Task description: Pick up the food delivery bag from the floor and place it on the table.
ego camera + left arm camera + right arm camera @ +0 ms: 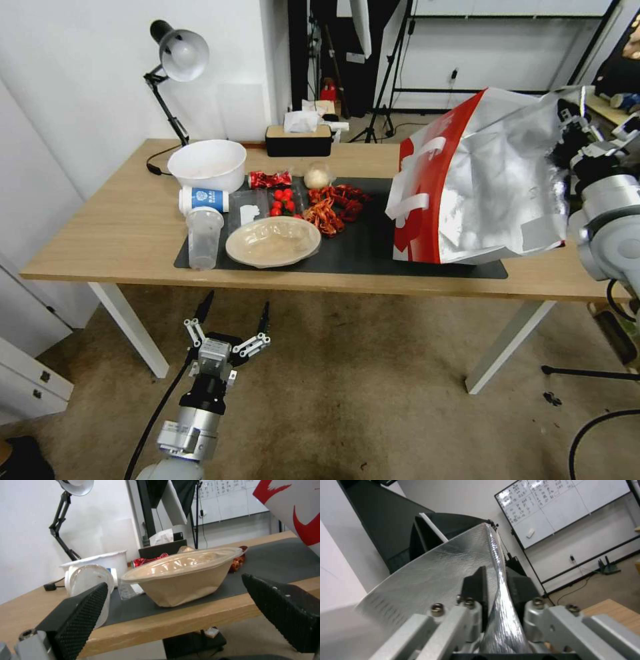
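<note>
The food delivery bag (pixel 480 180), red and white with silver foil sides and white strap handles, stands tilted on the dark mat at the right end of the table (pixel 120 233). My right gripper (pixel 565 143) is opening at the bag's foil top edge (pixel 496 580), its two black fingers parting around the sheet. My left gripper (pixel 233 313) hangs open below the table's front edge, over the floor, with nothing between its fingers (pixel 83 607). A corner of the bag (pixel 300 512) shows in the left wrist view.
On the mat's left half lie a lidded beige bowl (pixel 273 241), a clear cup (pixel 203 237), a white bottle (pixel 200 198), crayfish (pixel 333 207) and tomatoes (pixel 283 200); a white bowl stands off the mat. A desk lamp (pixel 175 63) and tissue box (pixel 298 137) stand at the back.
</note>
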Available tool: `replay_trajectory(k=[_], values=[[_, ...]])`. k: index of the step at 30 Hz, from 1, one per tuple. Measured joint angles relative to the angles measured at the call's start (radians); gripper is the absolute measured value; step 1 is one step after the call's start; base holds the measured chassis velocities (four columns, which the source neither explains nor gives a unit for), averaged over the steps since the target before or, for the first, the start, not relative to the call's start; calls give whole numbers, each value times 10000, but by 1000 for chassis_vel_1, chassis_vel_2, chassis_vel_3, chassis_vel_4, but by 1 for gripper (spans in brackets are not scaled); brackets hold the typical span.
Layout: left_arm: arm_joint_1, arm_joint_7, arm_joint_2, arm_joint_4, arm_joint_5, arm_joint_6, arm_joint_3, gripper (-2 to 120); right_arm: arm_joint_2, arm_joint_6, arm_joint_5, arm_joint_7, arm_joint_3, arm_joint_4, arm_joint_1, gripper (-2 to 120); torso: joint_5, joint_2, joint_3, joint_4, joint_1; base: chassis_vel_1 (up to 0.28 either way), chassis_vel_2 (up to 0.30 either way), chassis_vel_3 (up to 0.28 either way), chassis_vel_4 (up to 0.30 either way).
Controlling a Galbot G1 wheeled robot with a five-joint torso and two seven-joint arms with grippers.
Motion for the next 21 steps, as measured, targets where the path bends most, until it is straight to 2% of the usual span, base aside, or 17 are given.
replay_trajectory(k=[1,4,6,7,10,12,14,15,18,19,21], values=[[-11,-2,18,0,-26,9,-11,100,-53,-22,-67,-143,-75,-166,67,24,0,-1,0,-1,0,0,0,0,0],[-26,-8,34,18,-51,17,-15,100,-120,-41,-145,-308,-184,-349,171,30,0,0,0,-1,-1,0,0,0,0],[-44,-16,37,36,-62,22,-17,100,-149,-43,-227,-445,-250,-447,251,40,0,0,0,0,-1,0,0,0,0],[-44,-16,37,36,-62,22,-17,100,-149,-43,-227,-445,-250,-447,251,40,0,0,0,0,-1,0,0,0,0],[-96,-59,54,105,-82,25,-17,100,-159,-64,-298,-614,-295,-440,311,59,0,0,0,0,-1,0,0,0,0],[-105,-70,59,122,-90,26,-15,100,-162,-67,-317,-636,-298,-426,310,63,0,0,0,0,-1,0,0,0,0],[-148,-145,72,182,-104,23,12,100,-176,-75,-369,-687,-281,-357,231,75,0,-1,0,0,0,0,0,0,0],[-148,-145,72,182,-104,23,12,100,-176,-75,-369,-687,-281,-357,231,75,0,-1,0,0,0,0,0,0,0],[-183,-161,98,206,-150,30,37,100,-208,-112,-461,-704,-169,-257,37,88,-1,0,-1,0,-1,0,0,0,0],[-183,-161,98,206,-150,30,37,100,-208,-112,-461,-704,-169,-257,37,88,-1,0,-1,0,-1,0,0,0,0],[-202,-167,108,218,-171,35,45,100,-211,-150,-546,-686,-52,-122,-140,96,0,-1,0,0,0,0,0,0,0]])
